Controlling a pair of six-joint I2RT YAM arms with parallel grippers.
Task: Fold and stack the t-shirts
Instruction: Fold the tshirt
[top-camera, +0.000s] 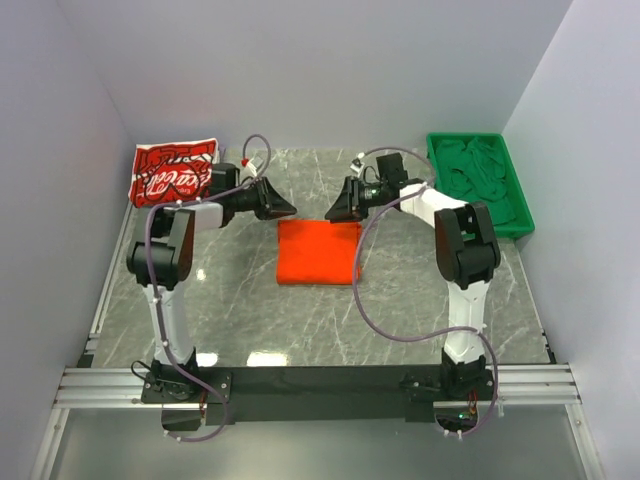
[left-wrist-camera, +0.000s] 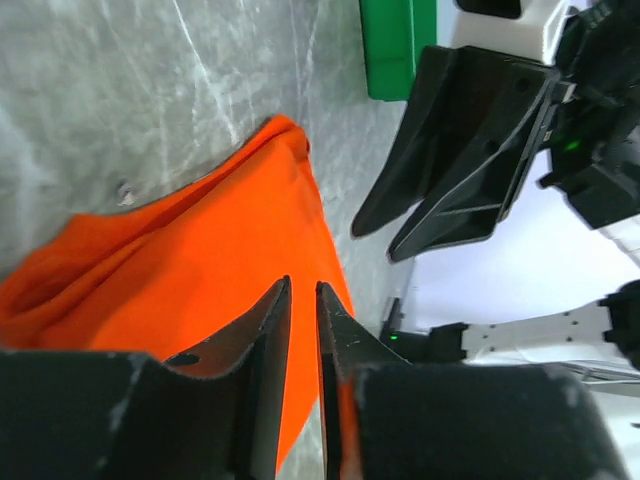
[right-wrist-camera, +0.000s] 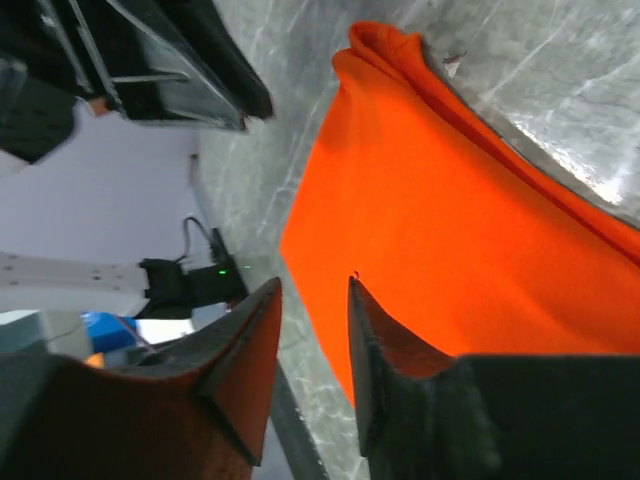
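Note:
The plain orange t-shirt (top-camera: 318, 252) lies folded into a rectangle at the table's middle. It also shows in the left wrist view (left-wrist-camera: 200, 270) and the right wrist view (right-wrist-camera: 450, 200). The red t-shirt with white script print (top-camera: 175, 170) lies folded at the far left. My left gripper (top-camera: 285, 208) (left-wrist-camera: 303, 288) hovers over the orange shirt's far left corner. It is all but shut, with a thin slit and nothing in it. My right gripper (top-camera: 335, 212) (right-wrist-camera: 313, 282) hovers over the far right corner, open and empty.
A green plastic tray (top-camera: 518, 190) holding green cloth stands at the far right; its end shows in the left wrist view (left-wrist-camera: 395, 45). The two grippers face each other a short way apart. Grey walls close in both sides and the back.

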